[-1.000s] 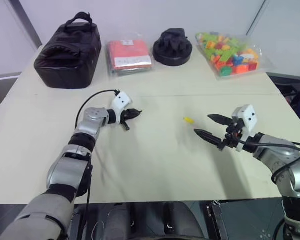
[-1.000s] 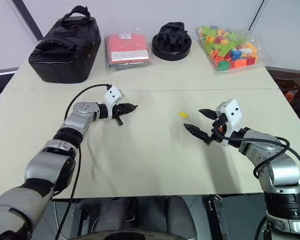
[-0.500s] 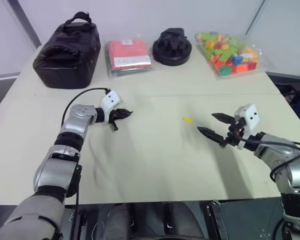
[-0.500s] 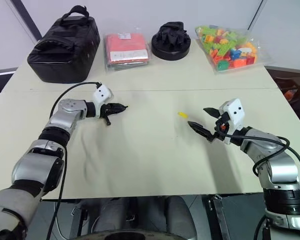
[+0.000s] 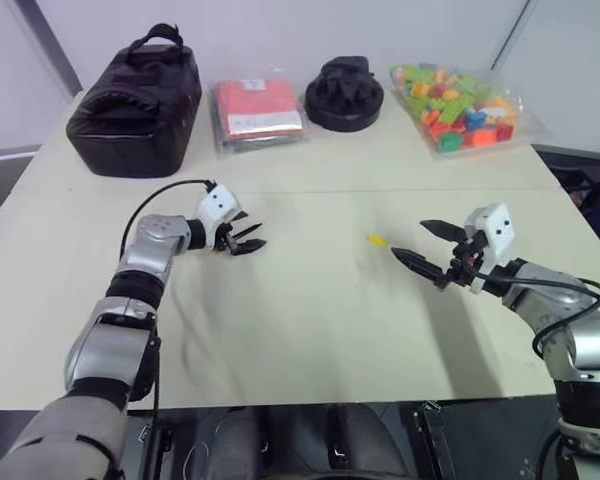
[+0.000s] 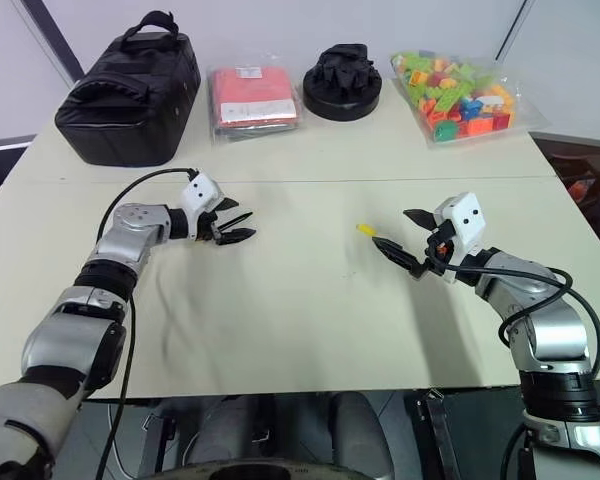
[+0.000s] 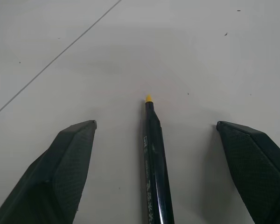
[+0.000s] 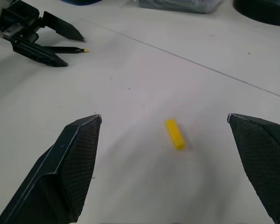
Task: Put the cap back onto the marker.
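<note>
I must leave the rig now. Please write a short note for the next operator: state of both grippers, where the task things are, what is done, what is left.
Left gripper: jaws open, holding nothing; the slim black marker with the small yellow tip lies on the table between them.
Right gripper: jaws open, empty, pointing at the tiny bright yellow plastic cap, which lies loose on the cream table just ahead.
Done: nothing joined; marker is uncapped.
Left: grasp the marker, pick up the cap, push the cap onto the tip.

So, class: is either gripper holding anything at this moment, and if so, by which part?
Nothing is held. The left gripper is open, with the marker lying loose on the table between its fingers. The right gripper is open too, the cap lying ahead of it.
</note>
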